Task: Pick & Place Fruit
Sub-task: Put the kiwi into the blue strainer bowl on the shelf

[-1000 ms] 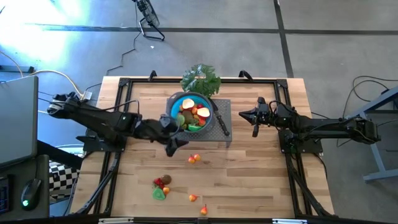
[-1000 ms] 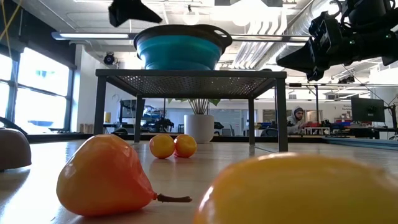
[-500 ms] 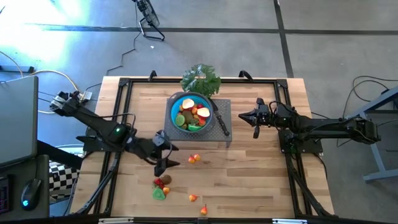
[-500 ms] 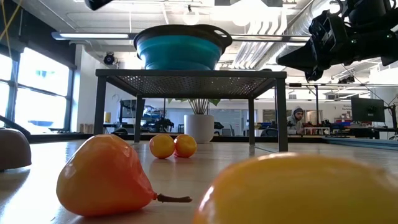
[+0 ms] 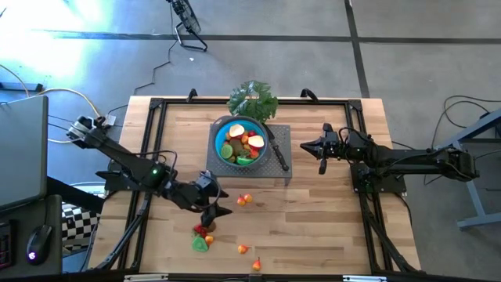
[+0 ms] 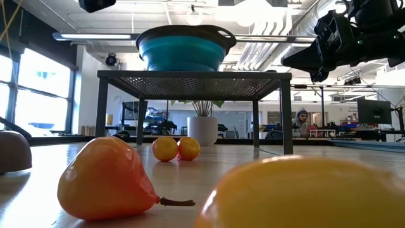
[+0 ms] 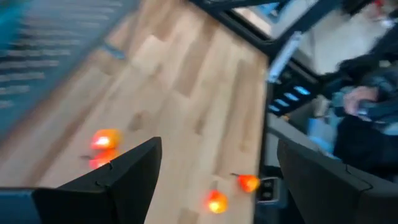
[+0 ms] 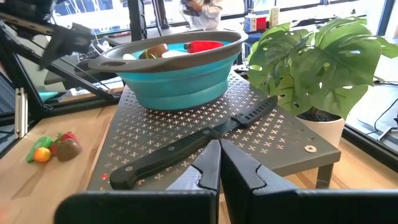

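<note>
Loose fruit lies on the wooden table: two orange pieces, a brown and red cluster, a green slice and orange pieces near the front edge. The blue bowl holds more fruit and stands on a grey perforated stand. My left gripper hovers open above the table between the orange pair and the cluster; its wrist view shows orange pieces between its spread fingers. My right gripper waits shut, right of the stand.
A black-handled knife lies on the stand beside the bowl. A leafy green plant stands at the table's far edge behind the bowl. An orange pear-shaped piece and a yellow one lie near the front edge.
My left gripper has swung away from the bowl's left side toward the table's near edge, turning as it went, and now stands over the loose fruit. It has stayed open. The fruit has not moved.
</note>
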Motion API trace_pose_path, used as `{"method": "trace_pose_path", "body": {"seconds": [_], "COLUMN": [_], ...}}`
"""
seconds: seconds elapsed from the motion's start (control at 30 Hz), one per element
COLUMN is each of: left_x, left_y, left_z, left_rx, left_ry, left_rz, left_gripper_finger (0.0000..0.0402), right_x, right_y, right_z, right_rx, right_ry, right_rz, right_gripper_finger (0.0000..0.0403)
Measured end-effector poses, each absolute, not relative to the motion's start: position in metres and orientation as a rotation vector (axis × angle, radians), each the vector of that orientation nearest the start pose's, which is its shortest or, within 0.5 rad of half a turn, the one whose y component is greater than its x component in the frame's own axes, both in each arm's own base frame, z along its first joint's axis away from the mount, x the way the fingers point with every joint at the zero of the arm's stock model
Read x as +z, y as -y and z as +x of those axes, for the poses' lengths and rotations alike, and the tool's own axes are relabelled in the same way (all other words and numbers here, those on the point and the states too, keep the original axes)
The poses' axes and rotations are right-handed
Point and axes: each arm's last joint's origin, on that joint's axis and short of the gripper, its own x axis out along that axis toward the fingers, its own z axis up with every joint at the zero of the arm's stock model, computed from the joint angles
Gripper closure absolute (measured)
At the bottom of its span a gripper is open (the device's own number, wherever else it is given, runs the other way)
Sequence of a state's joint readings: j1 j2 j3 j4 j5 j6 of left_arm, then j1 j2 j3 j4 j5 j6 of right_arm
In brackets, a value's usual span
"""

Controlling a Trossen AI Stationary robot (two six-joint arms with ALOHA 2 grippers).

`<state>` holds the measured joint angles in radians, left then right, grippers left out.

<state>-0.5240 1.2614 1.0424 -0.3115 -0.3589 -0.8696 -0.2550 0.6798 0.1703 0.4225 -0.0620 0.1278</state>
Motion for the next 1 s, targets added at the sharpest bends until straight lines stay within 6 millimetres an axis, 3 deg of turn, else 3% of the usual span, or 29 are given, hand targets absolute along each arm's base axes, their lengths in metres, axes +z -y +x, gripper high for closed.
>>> {"method": "trace_pose_path", "body": {"seconds": [0.23, 0.67, 1.0], "left_x": [0.316, 0.315, 0.283], "left_y": [0.148, 0.178, 0.195], "left_z": [0.247, 0.226, 0.226], "left_rx": [-0.078, -0.064, 0.042], "left_ry": [-0.458, -0.431, -0.559], "left_rz": [-0.691, -0.685, -0.636], "left_gripper_finger": [0.0089, 0.0089, 0.0089], "right_x": [0.194, 0.194, 0.194], "right_y": [0.037, 0.037, 0.037], "right_z": [0.150, 0.150, 0.150], "right_rx": [-0.198, -0.199, -0.205], "right_ry": [-0.074, -0.073, -0.069], "right_rz": [0.140, 0.152, 0.194], "right_gripper_finger": [0.0401, 0.0401, 0.0401]}}
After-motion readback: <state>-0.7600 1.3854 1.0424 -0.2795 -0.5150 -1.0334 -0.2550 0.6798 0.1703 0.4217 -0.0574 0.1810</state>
